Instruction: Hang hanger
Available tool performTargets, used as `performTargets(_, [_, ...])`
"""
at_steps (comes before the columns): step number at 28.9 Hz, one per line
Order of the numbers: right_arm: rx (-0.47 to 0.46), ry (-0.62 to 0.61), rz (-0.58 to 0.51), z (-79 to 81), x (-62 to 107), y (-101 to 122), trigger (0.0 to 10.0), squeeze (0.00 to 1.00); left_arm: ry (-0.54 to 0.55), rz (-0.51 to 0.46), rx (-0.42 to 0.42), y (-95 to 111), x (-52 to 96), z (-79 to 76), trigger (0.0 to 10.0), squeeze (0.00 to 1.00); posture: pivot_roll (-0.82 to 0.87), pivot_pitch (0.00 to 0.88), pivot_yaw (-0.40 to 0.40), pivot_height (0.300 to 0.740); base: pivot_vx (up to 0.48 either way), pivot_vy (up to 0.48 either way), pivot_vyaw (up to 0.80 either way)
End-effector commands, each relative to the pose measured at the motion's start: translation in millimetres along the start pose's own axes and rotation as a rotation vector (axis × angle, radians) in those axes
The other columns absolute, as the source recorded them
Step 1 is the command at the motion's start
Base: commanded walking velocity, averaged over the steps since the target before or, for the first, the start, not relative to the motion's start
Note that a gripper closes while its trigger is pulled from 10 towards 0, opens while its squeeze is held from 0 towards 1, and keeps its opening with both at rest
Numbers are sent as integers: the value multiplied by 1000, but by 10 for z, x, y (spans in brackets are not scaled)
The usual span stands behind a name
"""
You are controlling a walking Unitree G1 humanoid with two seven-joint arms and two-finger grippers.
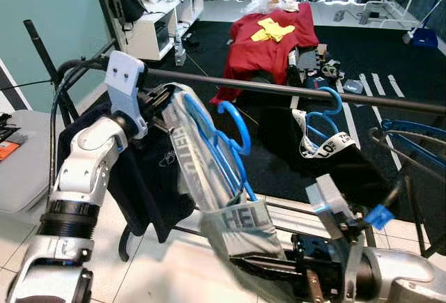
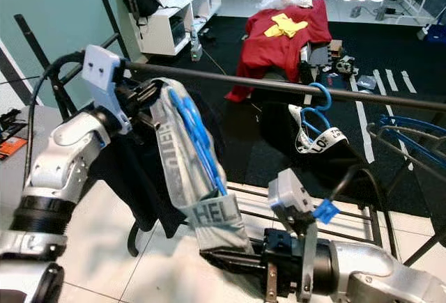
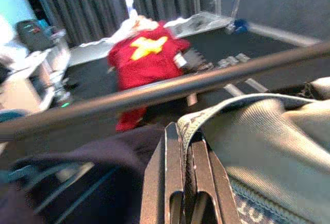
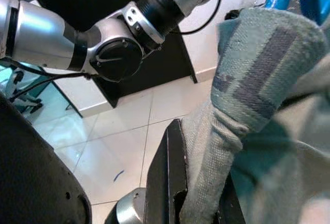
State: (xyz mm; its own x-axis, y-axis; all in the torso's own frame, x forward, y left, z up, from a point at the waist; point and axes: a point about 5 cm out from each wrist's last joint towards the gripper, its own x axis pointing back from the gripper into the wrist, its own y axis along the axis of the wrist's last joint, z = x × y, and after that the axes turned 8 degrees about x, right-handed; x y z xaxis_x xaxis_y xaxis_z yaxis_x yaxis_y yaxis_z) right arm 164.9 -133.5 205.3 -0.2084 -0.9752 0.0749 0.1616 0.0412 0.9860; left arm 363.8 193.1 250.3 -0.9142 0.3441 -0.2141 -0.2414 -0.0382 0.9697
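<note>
Both grippers pinch the grey garment (image 1: 209, 177) carrying the blue hanger (image 1: 233, 146), left gripper (image 1: 159, 99) just beneath the rail (image 1: 293, 90), right gripper (image 1: 268, 265) nearer, lower.

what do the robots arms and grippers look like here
Both arms are silver metal segments with black ribbed joint rings. The left arm carries a pale blue-grey wrist camera bracket and black cables looping above it. The right arm has a grey camera block with a blue cable clip. Each gripper has long flat black fingers.
</note>
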Motion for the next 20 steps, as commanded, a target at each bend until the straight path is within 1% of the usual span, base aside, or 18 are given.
performTargets(1, [27, 31, -16, 79, -6, 48, 0, 0, 107, 16, -54, 17, 48, 222, 0, 0, -133, 30, 45, 740, 0, 0, 0])
performTargets(2, [27, 31, -16, 79, -6, 48, 0, 0, 107, 16, -54, 17, 48, 222, 0, 0, -133, 30, 45, 740, 0, 0, 0])
performTargets(3, [22, 36, -12, 96, -5, 39, 0, 0, 143, 15, -72, 38, 62, 301, 0, 0, -133, 30, 45, 740, 0, 0, 0])
performTargets(4, [22, 36, -12, 96, -5, 39, 0, 0, 143, 15, -72, 38, 62, 301, 0, 0, -133, 30, 45, 740, 0, 0, 0])
performTargets(5, [18, 38, -11, 108, -3, 35, 0, 0, 169, 16, -83, 58, 73, 367, 0, 0, -134, 29, 46, 740, 0, 0, 0])
performTargets(8, [18, 37, -19, 113, 0, 41, 0, 0, 172, 19, -80, 63, 76, 395, 0, 0, -131, 31, 47, 740, 0, 0, 0])
performTargets(9, [24, 30, -44, 100, 4, 71, 0, 0, 76, 39, -44, 12, 64, 277, 0, 0, -129, 31, 47, 740, 0, 0, 0])
performTargets(10, [24, 30, -44, 100, 4, 71, 0, 0, 76, 39, -44, 12, 64, 277, 0, 0, -129, 31, 47, 740, 0, 0, 0])
performTargets(11, [28, 24, -75, 87, 11, 109, 0, 0, -17, 52, -24, -31, 53, 157, 0, 0, -129, 31, 47, 740, 0, 0, 0])
performTargets(12, [37, 23, -111, 70, 15, 161, 0, 0, -127, 84, -29, -116, 58, -28, 0, 0, -128, 32, 46, 740, 0, 0, 0])
performTargets(14, [37, 23, -111, 70, 15, 161, 0, 0, -127, 84, -29, -116, 58, -28, 0, 0, -128, 32, 46, 740, 0, 0, 0])
performTargets(15, [44, 33, -144, 61, 10, 209, 0, 0, -179, 114, 14, -214, 59, -169, 0, 0, -125, 32, 47, 740, 0, 0, 0])
performTargets(17, [44, 33, -144, 61, 10, 209, 0, 0, -179, 114, 14, -214, 59, -169, 0, 0, -125, 32, 47, 740, 0, 0, 0])
performTargets(18, [47, 42, -163, 59, 6, 237, 0, 0, -194, 132, 38, -276, 54, -237, 0, 0, -127, 32, 47, 740, 0, 0, 0])
performTargets(19, [48, 59, -164, 67, -2, 248, 0, 0, -154, 145, 46, -325, 40, -238, 0, 0, -127, 33, 46, 740, 0, 0, 0])
performTargets(20, [48, 59, -164, 67, -2, 248, 0, 0, -154, 145, 46, -325, 40, -238, 0, 0, -127, 33, 46, 740, 0, 0, 0])
